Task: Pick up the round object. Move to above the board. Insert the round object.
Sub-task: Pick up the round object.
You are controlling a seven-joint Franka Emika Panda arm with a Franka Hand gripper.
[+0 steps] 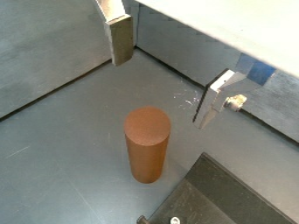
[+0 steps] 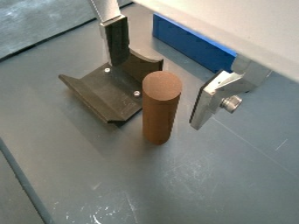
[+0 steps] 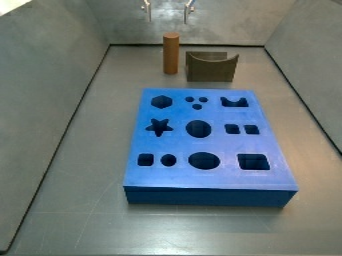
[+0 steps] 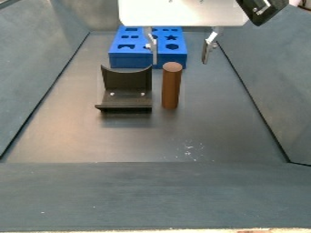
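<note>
The round object (image 1: 147, 144) is a tall orange-brown cylinder peg standing upright on the grey floor. It also shows in the wrist view (image 2: 160, 107) and in both side views (image 3: 173, 53) (image 4: 172, 86). My gripper (image 1: 167, 70) is open and empty, and hangs above the peg with one finger out to each side of it, not touching it. It also shows in the views (image 2: 163, 72) (image 4: 181, 50) and, only partly, at the frame edge in a side view (image 3: 170, 10). The blue board (image 3: 207, 145) with shaped holes lies flat apart from the peg (image 4: 152, 45) (image 2: 193, 44).
The dark fixture (image 2: 111, 87) stands right next to the peg, between it and a side wall (image 3: 211, 66) (image 4: 125, 88) (image 1: 222, 197). Grey walls (image 3: 54, 110) enclose the floor on all sides.
</note>
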